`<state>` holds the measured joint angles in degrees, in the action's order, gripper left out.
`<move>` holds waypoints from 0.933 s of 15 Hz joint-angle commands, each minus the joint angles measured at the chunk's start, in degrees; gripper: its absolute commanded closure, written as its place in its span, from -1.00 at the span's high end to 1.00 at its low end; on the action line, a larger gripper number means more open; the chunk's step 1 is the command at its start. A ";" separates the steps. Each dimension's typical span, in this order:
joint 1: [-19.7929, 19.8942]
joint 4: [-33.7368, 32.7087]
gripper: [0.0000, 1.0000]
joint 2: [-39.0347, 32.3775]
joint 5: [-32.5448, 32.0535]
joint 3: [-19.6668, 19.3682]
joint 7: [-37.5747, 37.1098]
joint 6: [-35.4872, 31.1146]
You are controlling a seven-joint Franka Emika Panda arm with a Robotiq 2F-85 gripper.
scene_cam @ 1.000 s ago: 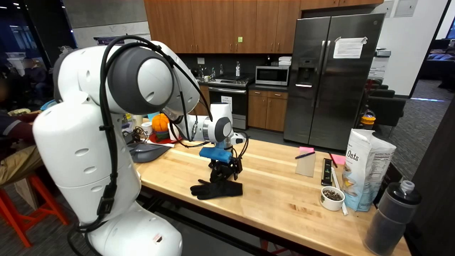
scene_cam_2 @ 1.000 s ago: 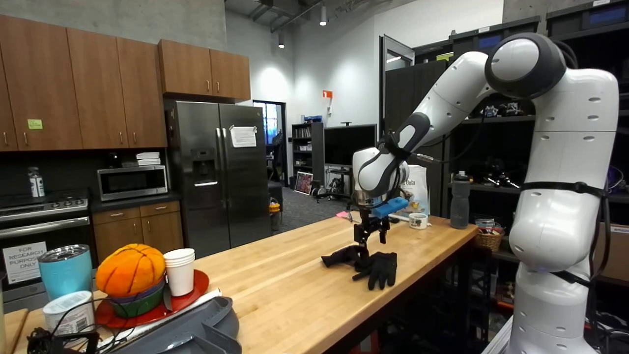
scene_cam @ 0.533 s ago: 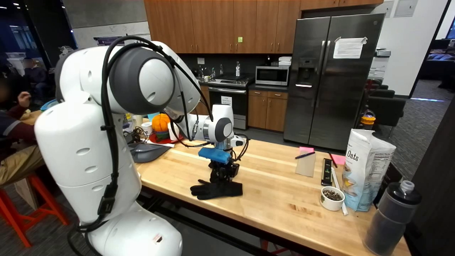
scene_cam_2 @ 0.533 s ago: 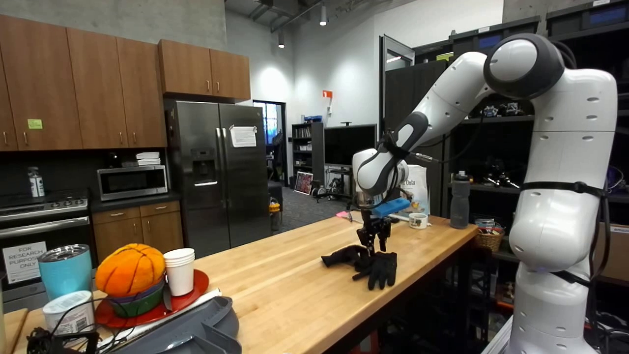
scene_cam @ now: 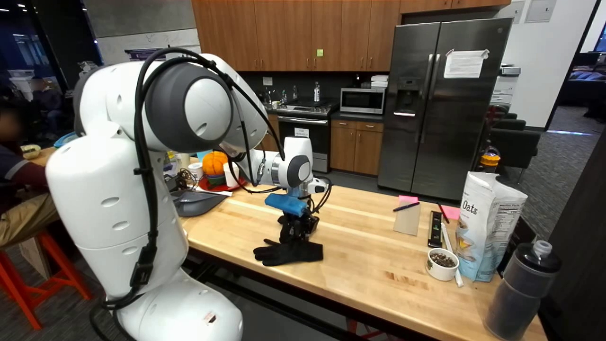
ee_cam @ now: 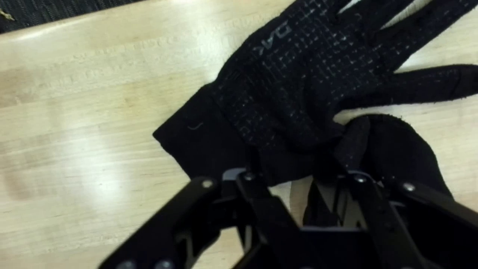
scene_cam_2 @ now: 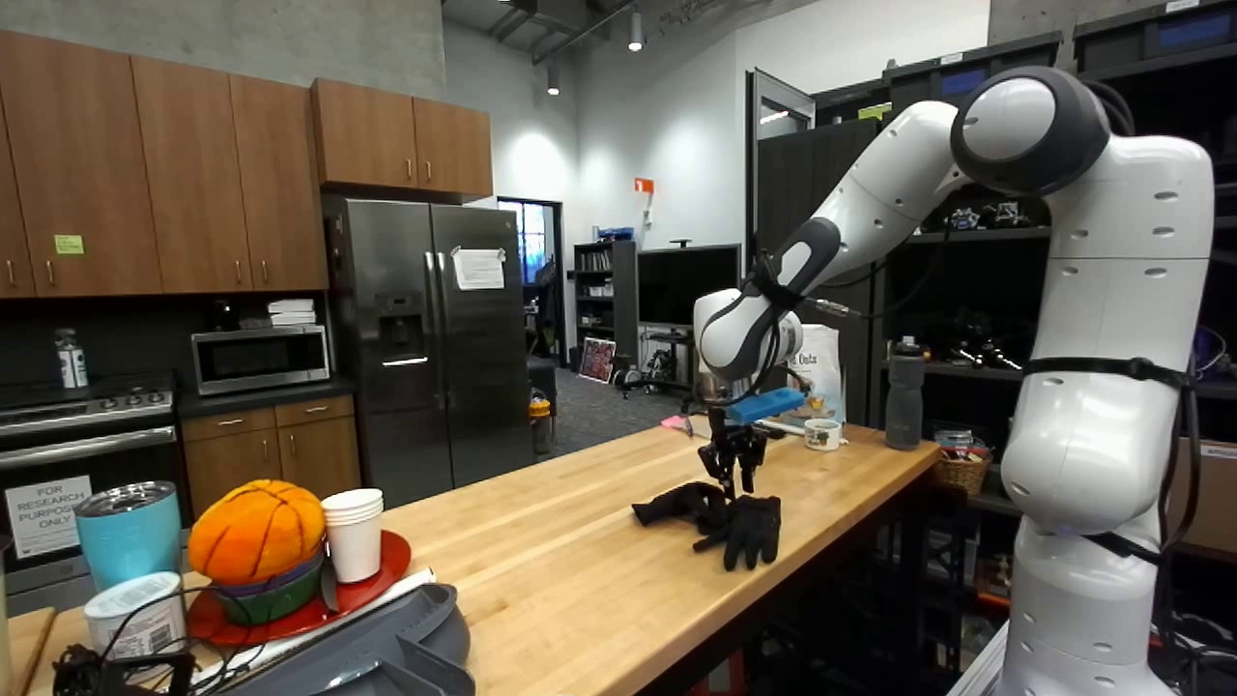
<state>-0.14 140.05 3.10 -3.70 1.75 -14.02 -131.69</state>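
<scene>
On a pale wooden tabletop, near its edge, a black fabric glove lies flat with its fingers spread, a grid of small light marks and gray lettering across its surface. A curved piece of black fabric lies against the glove, and the two seem to overlap in the wrist view. Right above them, the black two-finger gripper points downward. Its jaws stand partway apart, with dark cloth and bare wood showing in the gap; whether they touch the cloth cannot be told. A blue rectangular block juts out above the gripper.

Well apart from the glove, toward an end of the tabletop, stand a white round bowl with dark speckled contents, a white and light-blue pouch reading "Oats" and a gray bottle with a black lid. Toward the opposite end, an orange plush ball rests on stacked purple and green bowls on a red plate, beside a stack of white cups.
</scene>
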 commanded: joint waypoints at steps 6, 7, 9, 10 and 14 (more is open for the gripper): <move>-0.25 -0.76 1.00 -0.43 -2.00 0.47 -7.67 -0.79; -0.31 -0.63 1.00 0.02 -2.26 0.58 -8.43 -0.40; -0.43 -0.48 1.00 0.80 -2.25 0.69 -9.25 0.30; -0.46 -0.53 1.00 0.89 -2.20 0.70 -9.46 0.40; -0.34 -1.40 1.00 -0.50 -2.29 0.68 -10.97 0.51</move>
<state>-0.44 139.65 3.12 -5.23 2.42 -23.04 -132.34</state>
